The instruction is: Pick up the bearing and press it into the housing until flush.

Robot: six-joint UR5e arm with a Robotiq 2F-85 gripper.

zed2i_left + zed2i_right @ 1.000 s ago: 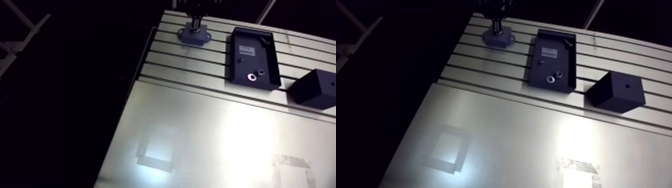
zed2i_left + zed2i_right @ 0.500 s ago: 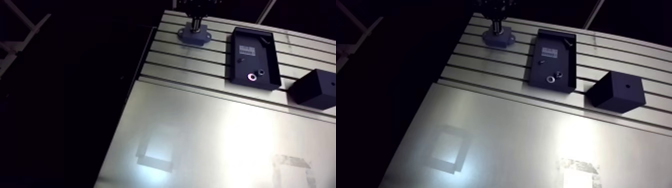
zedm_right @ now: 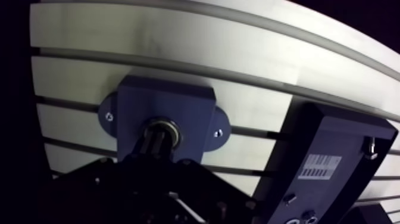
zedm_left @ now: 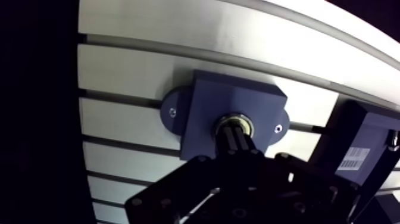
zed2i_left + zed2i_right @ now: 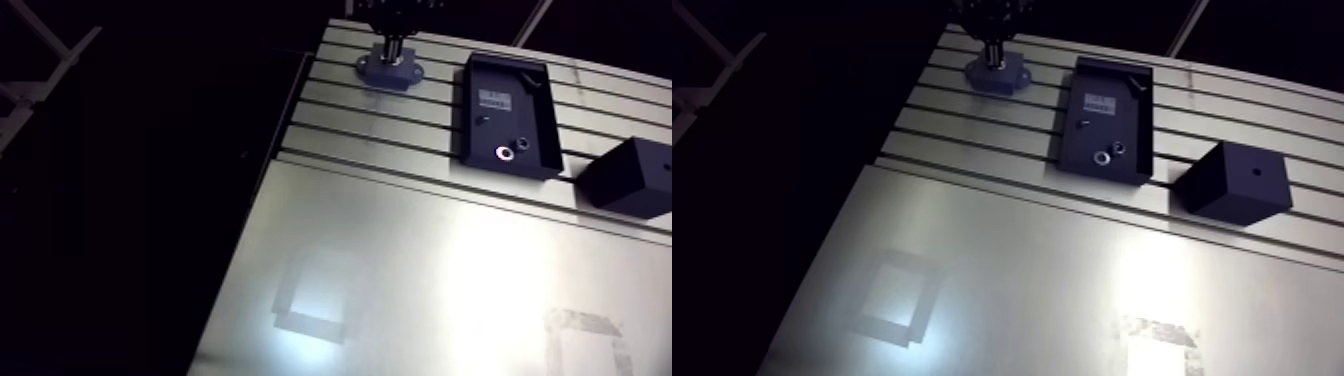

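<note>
Pincer (image 4: 233, 134) narrow, fingers together with nothing gripped, tips down on the bearing (image 4: 238, 118). Bearing sits in the bore of the housing (image 4: 202, 110) on the bench (image 4: 131, 71). Tray (image 3: 333, 143) lies just beside the housing.

Arm view: from high up and far back, looking down and across the worktop (image 5: 420, 260). The gripper (image 5: 391, 44) is small at the far edge.
Wrist view: very close, looking down past the gripper onto the blue block (image 4: 232, 104). The straight slots look bent.
Two eyes: side by side, showing almost the same picture.
Shared part: the blue block, the slots round it, and part of the black tray (image 3: 339, 134).
</note>
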